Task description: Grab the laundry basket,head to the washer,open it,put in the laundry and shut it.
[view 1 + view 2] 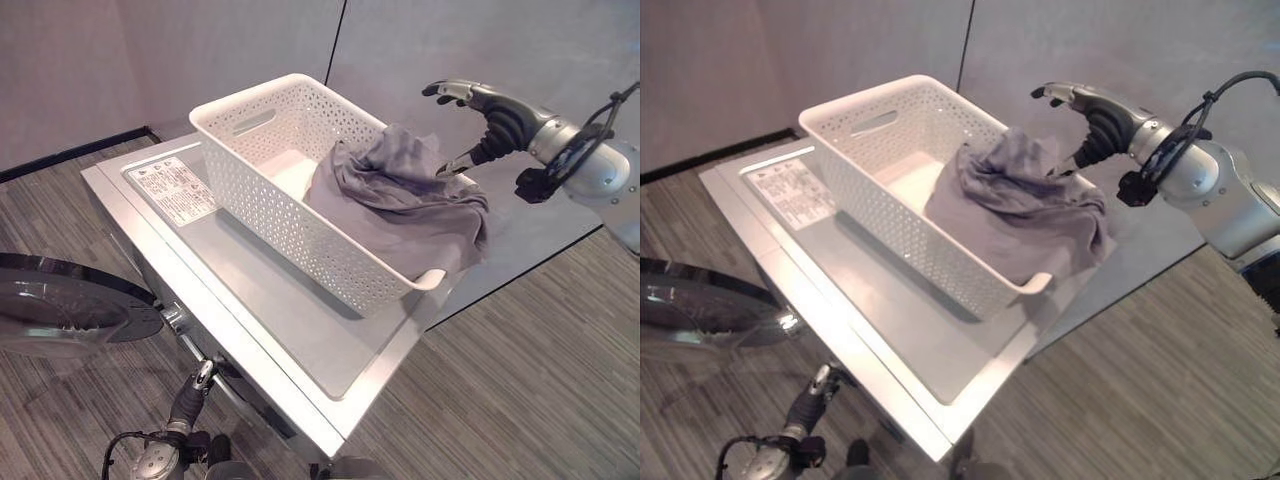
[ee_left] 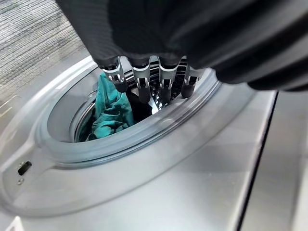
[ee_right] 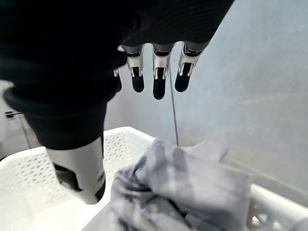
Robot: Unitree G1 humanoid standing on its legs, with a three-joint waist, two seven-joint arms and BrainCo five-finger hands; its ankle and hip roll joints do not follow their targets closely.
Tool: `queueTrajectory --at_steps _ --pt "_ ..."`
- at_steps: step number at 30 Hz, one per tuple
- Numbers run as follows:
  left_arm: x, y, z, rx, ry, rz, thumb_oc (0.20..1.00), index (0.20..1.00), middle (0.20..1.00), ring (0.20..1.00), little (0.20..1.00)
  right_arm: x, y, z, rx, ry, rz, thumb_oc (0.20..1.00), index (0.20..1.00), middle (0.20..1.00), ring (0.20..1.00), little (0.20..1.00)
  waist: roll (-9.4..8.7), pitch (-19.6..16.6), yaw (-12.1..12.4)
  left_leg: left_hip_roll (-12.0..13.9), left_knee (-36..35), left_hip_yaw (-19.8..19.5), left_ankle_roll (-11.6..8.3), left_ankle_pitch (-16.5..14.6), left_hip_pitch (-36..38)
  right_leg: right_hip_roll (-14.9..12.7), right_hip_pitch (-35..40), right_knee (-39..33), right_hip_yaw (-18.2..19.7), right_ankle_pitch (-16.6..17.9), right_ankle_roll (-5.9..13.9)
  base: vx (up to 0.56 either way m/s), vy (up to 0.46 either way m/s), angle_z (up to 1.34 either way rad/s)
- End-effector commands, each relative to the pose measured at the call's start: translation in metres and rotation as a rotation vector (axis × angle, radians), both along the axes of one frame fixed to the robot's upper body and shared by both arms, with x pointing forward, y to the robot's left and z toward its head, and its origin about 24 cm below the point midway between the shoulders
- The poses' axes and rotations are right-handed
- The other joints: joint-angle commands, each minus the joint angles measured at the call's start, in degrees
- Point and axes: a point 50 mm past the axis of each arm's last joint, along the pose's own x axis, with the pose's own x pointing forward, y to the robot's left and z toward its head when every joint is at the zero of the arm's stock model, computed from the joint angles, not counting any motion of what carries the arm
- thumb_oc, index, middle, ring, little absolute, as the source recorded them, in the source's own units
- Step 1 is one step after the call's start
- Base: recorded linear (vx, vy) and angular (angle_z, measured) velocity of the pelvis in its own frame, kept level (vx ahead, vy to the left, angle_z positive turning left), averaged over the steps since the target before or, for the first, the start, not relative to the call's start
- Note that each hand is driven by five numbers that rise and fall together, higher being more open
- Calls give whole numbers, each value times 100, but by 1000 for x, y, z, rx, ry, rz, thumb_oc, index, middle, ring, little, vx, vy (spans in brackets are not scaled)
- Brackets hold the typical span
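Right hand [image 1: 478, 118], fingers spread, hovers just above grey laundry [image 1: 405, 205] draped over the white basket's [image 1: 262, 195] right end.

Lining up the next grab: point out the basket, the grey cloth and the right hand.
basket [image 1: 262, 205]: left eye view, on its long perforated side wall.
grey cloth [image 1: 405, 205]: left eye view, middle of the bunched fabric.
right hand [image 1: 1102, 125]: right eye view, on its dark ribbed cover.

silver fingers [image 3: 155, 61]; dark ribbed cover [image 3: 62, 57]
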Motion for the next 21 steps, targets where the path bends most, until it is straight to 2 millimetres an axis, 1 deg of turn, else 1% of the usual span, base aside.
queueTrajectory --at_steps 1,3,4,5,6,8,9,11,13,14,16,19,20,21 --pt "38 -25 32 -49 -205 -121 1000 1000 1000 1000 1000 -5 -6 28 -42 -62 -31 956 956 956 956 956 68 249 1 312 371 37 80 -716 -161 -222 336 198 -218 -998 164 0 0 0" --pt "39 -27 32 -54 -207 -127 1000 1000 1000 1000 1000 -4 -5 26 -59 -46 -33 956 956 956 956 956 64 260 13 315 347 15 77 -700 -171 -222 322 210 -240 -1008 161 1 1 6" --pt "39 -27 32 -55 -207 -126 1000 1000 1000 1000 1000 -4 -5 26 -59 -46 -33 1000 1000 1000 1000 1000 67 259 10 315 346 13 77 -699 -171 -222 322 211 -241 -1008 161 9 -2 12" --pt "39 -28 32 -59 -207 -132 1000 1000 1000 1000 1000 -3 -2 26 -79 -40 -27 959 959 959 959 959 45 275 21 314 337 -1 73 -689 -182 -215 320 216 -263 -1014 159 14 -10 14" --pt "39 -29 32 -61 -207 -135 1000 1000 1000 1000 1000 -3 2 25 -100 -28 -14 1000 1000 1000 1000 1000 16 295 42 316 331 -33 73 -679 -197 -208 320 220 -268 -1013 160 21 -13 11" --pt "39 -29 32 -63 -207 -135 1000 1000 1000 1000 1000 -2 4 24 -111 -21 -11 1000 1000 1000 1000 1000 8 299 48 318 323 -40 72 -677 -200 -204 320 223 -278 -1017 162 15 -15 8" --pt "39 -29 32 -64 -206 -143 1000 1000 1000 1000 1000 2 6 16 -157 14 -15 1000 1000 1000 1000 1000 -35 325 90 334 311 -72 61 -657 -233 -192 317 220 -333 -1031 159 10 -25 6" --pt "40 -29 33 -61 -206 -145 1000 1000 1000 1000 1000 4 6 13 -171 22 -23 1000 1000 1000 1000 1000 -50 335 101 337 311 -96 60 -649 -259 -186 314 216 -344 -1030 158 7 -19 5" --pt "41 -28 33 -51 -205 -151 1000 1000 1000 1000 1000 8 6 5 -192 46 -39 1000 1000 1000 1000 1000 -101 382 170 339 299 -168 51 -618 -341 -171 289 213 -387 -1038 155 7 -28 13" --pt "41 -28 33 -51 -205 -151 1000 1000 1000 1000 1000 9 6 5 -192 46 -39 1000 1000 1000 1000 1000 -101 377 163 338 302 -173 52 -618 -349 -171 285 213 -391 -1039 155 -2 -35 15" --pt "42 -26 35 -45 -208 -151 1000 1000 1000 1000 1000 12 2 -1 -206 71 -63 1000 1000 1000 1000 1000 -133 461 232 336 325 -271 40 -588 -499 -152 236 213 -451 -1054 142 -22 -42 19" --pt "43 -25 35 -39 -209 -154 1000 1000 1000 1000 1000 13 -5 -9 -224 99 -90 1000 1000 1000 1000 1000 -148 514 272 343 355 -340 25 -565 -617 -143 195 219 -495 -1069 130 -8 -38 22" --pt "43 -25 36 -38 -209 -160 1000 1000 1000 1000 1000 13 -10 -15 -254 130 -111 1000 1000 1000 1000 1000 -150 581 326 355 372 -395 10 -575 -656 -122 204 225 -527 -1091 113 0 -42 20" --pt "43 -25 36 -37 -210 -160 1000 1000 1000 1000 1000 13 -10 -15 -254 130 -112 1000 1000 1000 1000 1000 -160 565 308 338 366 -409 17 -555 -683 -137 186 221 -542 -1082 117 19 -46 26"
